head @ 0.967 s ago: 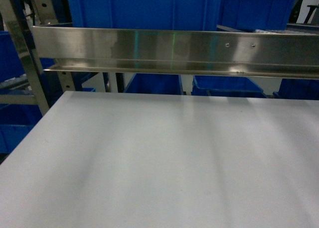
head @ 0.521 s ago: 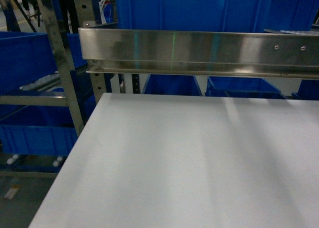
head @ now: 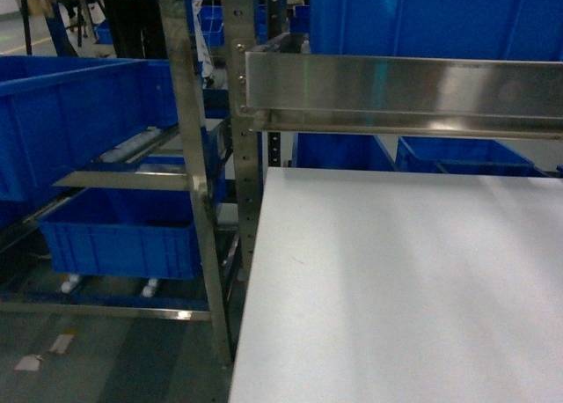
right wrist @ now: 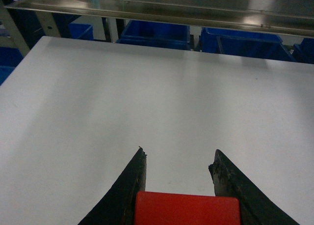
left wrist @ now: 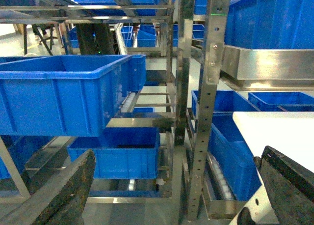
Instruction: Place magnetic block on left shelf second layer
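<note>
The red magnetic block [right wrist: 186, 209] sits between the two dark fingers of my right gripper [right wrist: 179, 158], which is shut on it above the white tabletop [right wrist: 147, 97]. My left gripper [left wrist: 177, 158] is open wide with nothing between its fingers, and it faces the left shelf. That shelf's second layer carries a large deep blue crate [left wrist: 64, 97] on steel rails. The head view shows the same crate [head: 70, 121] at the far left. Neither gripper appears in the head view.
Shiny steel uprights [head: 189, 157] stand between the rack and the tabletop [head: 396, 280]. A smaller blue crate [head: 123, 236] sits on the tier below. A steel rail [head: 405, 91] crosses above the table's far edge, with more blue crates [head: 457, 152] behind it.
The head view has swung left. The table has slid to the right of the picture and the left rack with its blue crates has come into sight.
</note>
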